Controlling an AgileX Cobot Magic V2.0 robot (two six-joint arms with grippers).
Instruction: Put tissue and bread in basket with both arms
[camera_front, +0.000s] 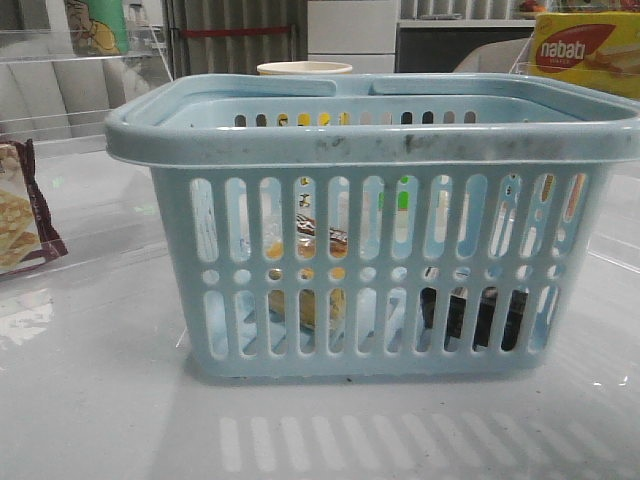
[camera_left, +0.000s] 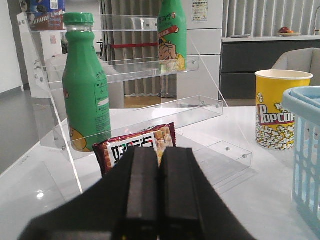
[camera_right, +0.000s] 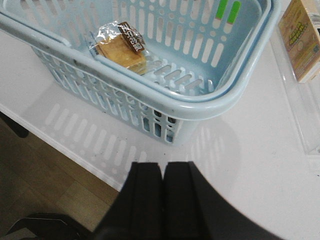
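Glossy white surface (camera_front: 90, 400), clear shelves and cabinets behind. Centre frame, the basket (camera_front: 370, 140) holds the bread (camera_right: 122, 45) and the dark tissue (camera_front: 470, 315), lower right inside. Left gripper (camera_left: 159, 190) clenched, empty; right gripper (camera_right: 162, 195) clenched, empty too.

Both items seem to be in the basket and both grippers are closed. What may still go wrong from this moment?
1. The basket stands close to the table edge in the right wrist view; a bump from the retreating right gripper might push it off.
2. The left gripper sits near the cracker packet and the clear shelf holding a green bottle; a careless swing might topple them.
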